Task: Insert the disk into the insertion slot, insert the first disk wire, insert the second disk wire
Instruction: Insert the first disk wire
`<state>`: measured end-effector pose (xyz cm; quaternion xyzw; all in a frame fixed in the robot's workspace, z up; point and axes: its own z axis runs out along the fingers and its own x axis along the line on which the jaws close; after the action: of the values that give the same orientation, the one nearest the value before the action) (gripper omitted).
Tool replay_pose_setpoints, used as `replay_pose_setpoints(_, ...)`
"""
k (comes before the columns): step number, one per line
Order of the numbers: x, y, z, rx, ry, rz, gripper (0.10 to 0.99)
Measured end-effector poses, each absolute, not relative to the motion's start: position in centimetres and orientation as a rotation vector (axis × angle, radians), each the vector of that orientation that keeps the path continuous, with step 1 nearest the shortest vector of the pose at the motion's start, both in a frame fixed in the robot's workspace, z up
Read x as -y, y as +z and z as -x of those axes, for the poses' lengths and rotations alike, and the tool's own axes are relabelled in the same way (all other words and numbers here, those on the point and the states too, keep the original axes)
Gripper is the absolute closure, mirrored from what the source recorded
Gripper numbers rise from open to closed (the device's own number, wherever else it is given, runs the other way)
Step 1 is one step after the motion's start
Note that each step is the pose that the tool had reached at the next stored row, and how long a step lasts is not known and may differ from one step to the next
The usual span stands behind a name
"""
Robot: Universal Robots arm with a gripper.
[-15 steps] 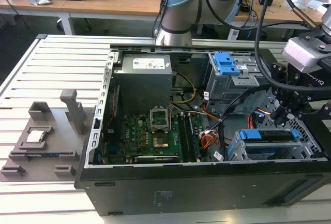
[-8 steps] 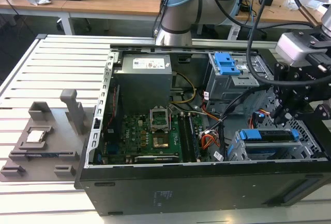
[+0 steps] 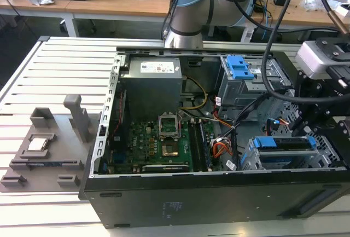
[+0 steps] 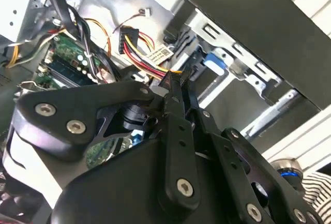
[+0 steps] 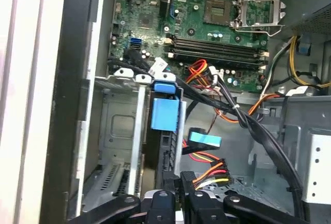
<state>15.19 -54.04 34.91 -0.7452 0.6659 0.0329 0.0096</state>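
The disk sits in the insertion slot, the low grey cage at the exterior view's right. Its blue carrier shows in the first wrist view between the cage walls. The first disk wire's blue plug hangs just beside the disk's end, and I cannot tell whether it touches. My gripper hovers over that end with its fingers closed together. The second disk wire, a red, orange and yellow bundle, runs straight into the fingertips, so the fingers appear shut on its black plug.
The open case holds the motherboard, the power supply and a taller cage with a blue latch. Black cables cross close to the gripper. A grey fixture lies on the slatted table at the exterior view's left.
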Motion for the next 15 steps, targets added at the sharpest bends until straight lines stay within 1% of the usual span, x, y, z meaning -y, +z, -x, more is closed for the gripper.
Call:
replay_pose_setpoints(2, 54.11, 34.86, -15.18, -2.086, 0.108, 2.327, 0.918)
replay_pose_setpoints(3, 54.11, 34.76, -15.18, -2.112, 0.128, 2.317, 0.918)
replay_pose_setpoints(5, 54.1, 34.66, -15.18, -2.139, 0.138, 2.3, 0.918)
replay_pose_setpoints(15, 54.14, 34.32, -15.34, -2.249, 0.139, 2.187, 0.918)
